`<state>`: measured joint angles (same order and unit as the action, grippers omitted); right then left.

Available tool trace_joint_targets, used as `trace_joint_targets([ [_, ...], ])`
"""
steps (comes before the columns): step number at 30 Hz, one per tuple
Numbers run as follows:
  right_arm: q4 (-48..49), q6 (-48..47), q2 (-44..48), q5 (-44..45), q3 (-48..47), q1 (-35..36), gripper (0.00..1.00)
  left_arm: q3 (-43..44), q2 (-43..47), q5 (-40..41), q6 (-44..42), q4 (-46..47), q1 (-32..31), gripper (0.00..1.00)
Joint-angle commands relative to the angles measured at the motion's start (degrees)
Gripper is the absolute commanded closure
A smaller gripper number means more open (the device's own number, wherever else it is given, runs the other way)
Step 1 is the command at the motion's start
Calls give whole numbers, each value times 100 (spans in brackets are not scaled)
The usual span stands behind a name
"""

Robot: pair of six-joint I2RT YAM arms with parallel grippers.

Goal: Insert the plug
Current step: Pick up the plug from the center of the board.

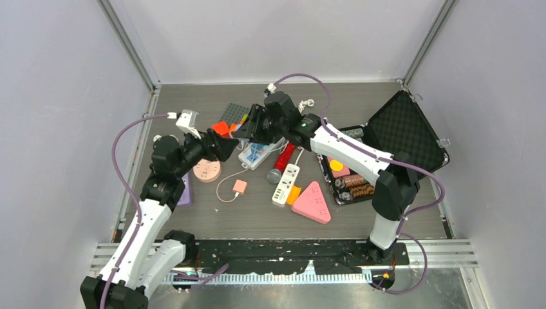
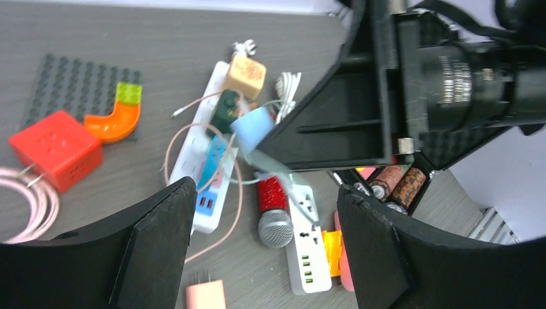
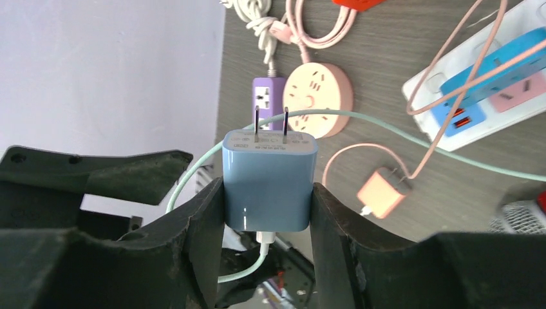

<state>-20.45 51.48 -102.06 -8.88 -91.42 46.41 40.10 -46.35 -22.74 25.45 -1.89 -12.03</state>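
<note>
Right wrist view shows you the blue plug [image 3: 269, 180] clamped between the two fingers of the right end effector [image 3: 267, 190]. It is held above the worktop [image 3: 451, 206], with its two flat prongs pointing to the top of the picture. Fine print lines the prong face, too small to read. A mint cable [image 3: 257, 261] leaves its rear. Beyond the prongs lie a round pink socket [image 3: 317, 96] and a purple socket [image 3: 267, 100], and the white power strip [image 3: 422, 87] sits to the right. Your left end effector [image 2: 265, 193] stands wide open, holding nothing.
</note>
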Motion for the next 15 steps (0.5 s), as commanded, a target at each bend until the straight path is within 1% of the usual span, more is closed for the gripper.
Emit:
trace_joint_targets([
  [1,529,1414,313,-295,-154,26,79,104,-4,30,-139,872,-357,22],
  [4,679,2041,368,-409,-42,24,79,-39,216,582,-66,925,-592,22],
  [8,896,2887,471,-459,230,21,81,-135,333,869,114,1090,-668,20],
  [11,992,3450,538,-429,383,22,83,-23,188,1052,344,838,-728,28],
  [12,1048,3681,571,-430,466,24,83,-10,147,1229,381,790,-786,31],
  [13,1147,3775,594,-421,501,25,84,-13,118,1409,423,772,-852,36],
  [15,1194,3961,652,-357,540,36,85,-1,12,1590,518,782,-915,45],
])
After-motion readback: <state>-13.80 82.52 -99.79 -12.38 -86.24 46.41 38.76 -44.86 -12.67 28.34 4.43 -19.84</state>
